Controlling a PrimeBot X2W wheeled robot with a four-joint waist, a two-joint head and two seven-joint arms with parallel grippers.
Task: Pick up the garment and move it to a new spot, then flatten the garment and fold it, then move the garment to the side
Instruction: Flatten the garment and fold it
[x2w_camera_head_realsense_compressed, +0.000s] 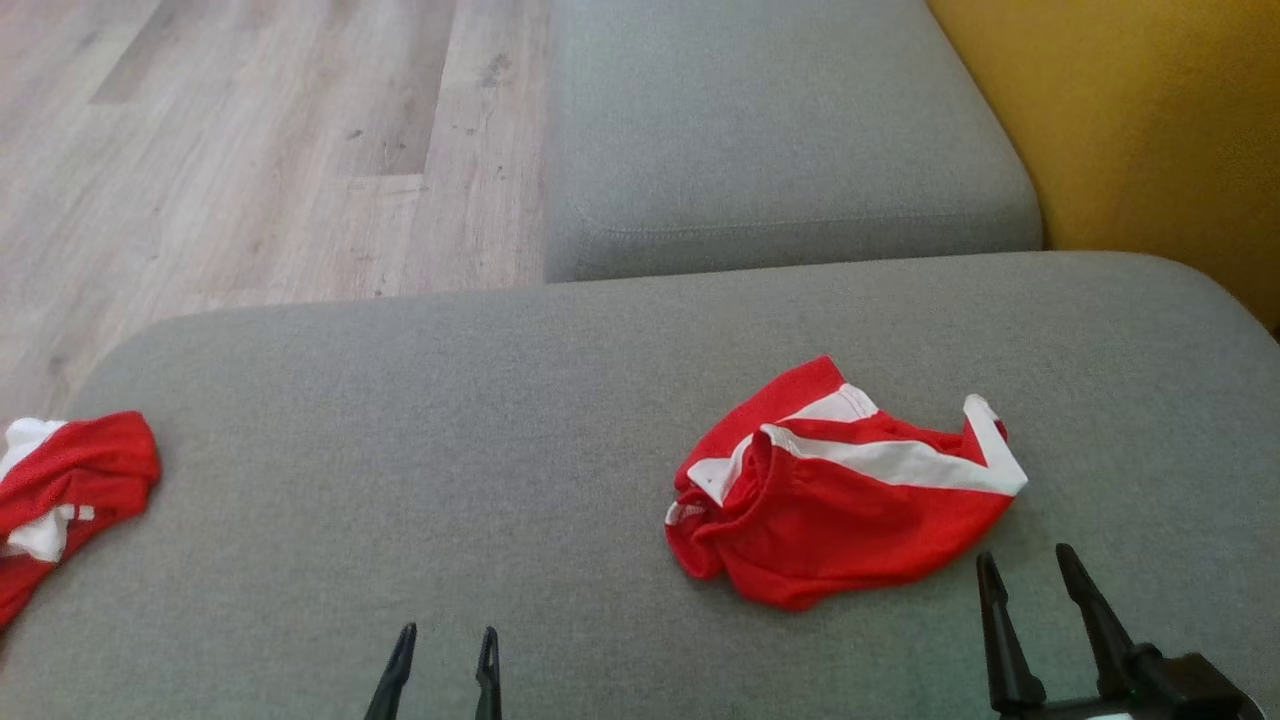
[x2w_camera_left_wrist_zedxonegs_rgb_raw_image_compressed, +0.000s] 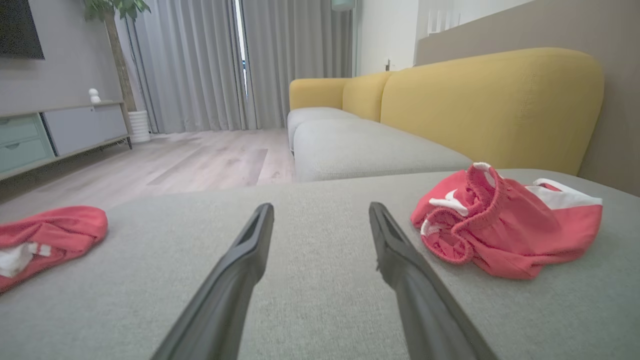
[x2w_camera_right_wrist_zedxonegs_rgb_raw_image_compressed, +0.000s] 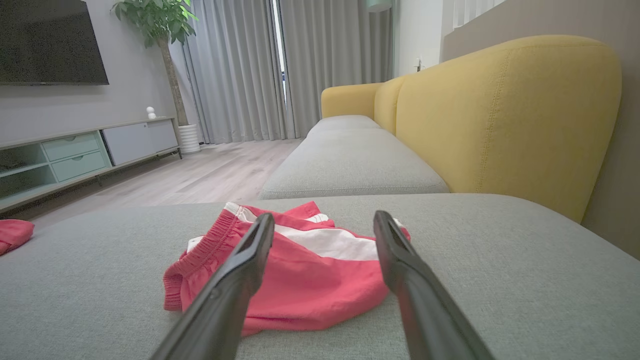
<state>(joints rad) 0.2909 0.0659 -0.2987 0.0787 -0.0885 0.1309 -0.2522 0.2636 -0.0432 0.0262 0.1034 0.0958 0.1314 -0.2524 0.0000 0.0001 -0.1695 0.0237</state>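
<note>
**Head view:** step 1, the pickup, not yet begun. The garment (x2w_camera_head_realsense_compressed: 840, 490), red shorts w/ white bands, lies crumpled on the grey sofa cushion (x2w_camera_head_realsense_compressed: 400, 450). It is just ahead of the R jaws and a bit to their left, apart from the tips. R jaws are spread wide w/ nothing btwn them. L jaws are also spread and empty, w/ the garment well off to their right and ahead. A second red garment (x2w_camera_head_realsense_compressed: 70, 490) lies far to the left of the L jaws, at the cushion's edge.

**L wrist view:** L jaws released, bare cushion btwn the two prongs. The garment (x2w_camera_left_wrist_zedxonegs_rgb_raw_image_compressed: 505, 225) sits to the right of the right-hand prong, its elastic waistband bunched on the side nearer the jaws.

**R wrist view:** R jaws released and pointing straight at the garment (x2w_camera_right_wrist_zedxonegs_rgb_raw_image_compressed: 305, 270), which lies ahead, across the gap btwn both prongs. No contact that I can see.

**Judgement:** the R arm is best placed. The next move prob. calls for going fwd and down onto the near hem, then clenching on a fold thick enough to hold. The cloth looks thin and slack, so a shallow pinch may slip.
</note>
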